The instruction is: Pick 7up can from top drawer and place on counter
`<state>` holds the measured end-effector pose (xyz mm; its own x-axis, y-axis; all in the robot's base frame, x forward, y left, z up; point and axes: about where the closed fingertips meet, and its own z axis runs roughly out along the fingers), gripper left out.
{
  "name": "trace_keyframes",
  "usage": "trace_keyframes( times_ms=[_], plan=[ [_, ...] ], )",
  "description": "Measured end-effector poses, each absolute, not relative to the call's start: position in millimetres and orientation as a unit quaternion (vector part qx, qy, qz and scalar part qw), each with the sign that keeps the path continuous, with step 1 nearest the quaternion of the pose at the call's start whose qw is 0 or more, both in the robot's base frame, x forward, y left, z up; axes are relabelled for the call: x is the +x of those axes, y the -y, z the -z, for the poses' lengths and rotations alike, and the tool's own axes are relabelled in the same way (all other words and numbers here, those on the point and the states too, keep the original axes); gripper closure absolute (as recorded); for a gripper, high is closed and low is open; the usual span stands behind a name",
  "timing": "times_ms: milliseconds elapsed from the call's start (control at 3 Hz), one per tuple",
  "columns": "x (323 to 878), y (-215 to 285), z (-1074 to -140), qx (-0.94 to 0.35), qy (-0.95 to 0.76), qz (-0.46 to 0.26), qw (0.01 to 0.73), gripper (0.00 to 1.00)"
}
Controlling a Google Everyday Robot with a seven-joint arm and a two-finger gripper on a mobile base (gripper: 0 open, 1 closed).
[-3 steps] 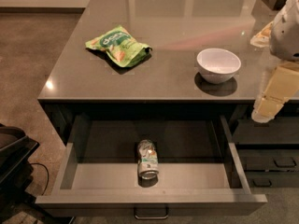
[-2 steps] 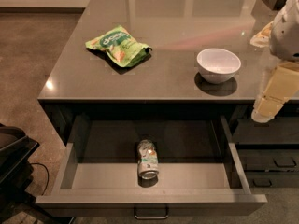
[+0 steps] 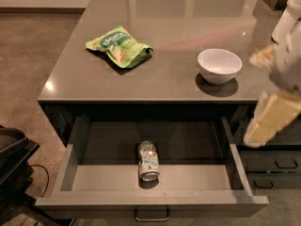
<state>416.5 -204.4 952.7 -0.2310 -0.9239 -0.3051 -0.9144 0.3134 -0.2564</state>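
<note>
At the right margin of the camera view, we are seeing the pincer [image 3: 273, 98] hanging by the front right corner of the worktop [image 3: 169, 79], beside the open top drawer [image 3: 94, 179] and well apart from the can. It is fully open, and it is grasping nothing that we can make out. Lower in the same view, the 7up can [image 3: 148, 160] is lying on its side near the middle of the drawer floor, one shiny end pointing toward the drawer front and its bar handle [image 3: 151, 216]. It is touching neither side wall. Above the drawer, the worktop is carrying a green snack bag [image 3: 118, 46] at left and a white bowl [image 3: 219, 66] at right, with bare stone between them.

We are judging the task as barely begun: the reach into the drawer is not yet made. Several risks are arising from this layout. A can lying down is prone to rolling sideways if the pincer is meeting it off-centre. The worktop edge is overhanging the rear of the drawer, so a steep descent is risking a knock against it or against the right drawer wall. During placing, the bowl is standing close to the arm's likely path and is liable to be nudged.
</note>
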Motion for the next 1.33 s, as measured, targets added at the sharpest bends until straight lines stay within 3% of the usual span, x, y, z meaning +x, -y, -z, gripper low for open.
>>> trace_keyframes(
  times_ms=[333, 667, 1333],
  plan=[
    [394.6, 184.7, -893.3, -0.524, -0.814, -0.068, 0.24, 0.0],
    [387.5, 175.6, -870.1, -0.489, -0.827, -0.1, 0.259, 0.0],
    [386.5, 168.8, -859.4, -0.462, -0.835, -0.102, 0.282, 0.0]
  ],
)
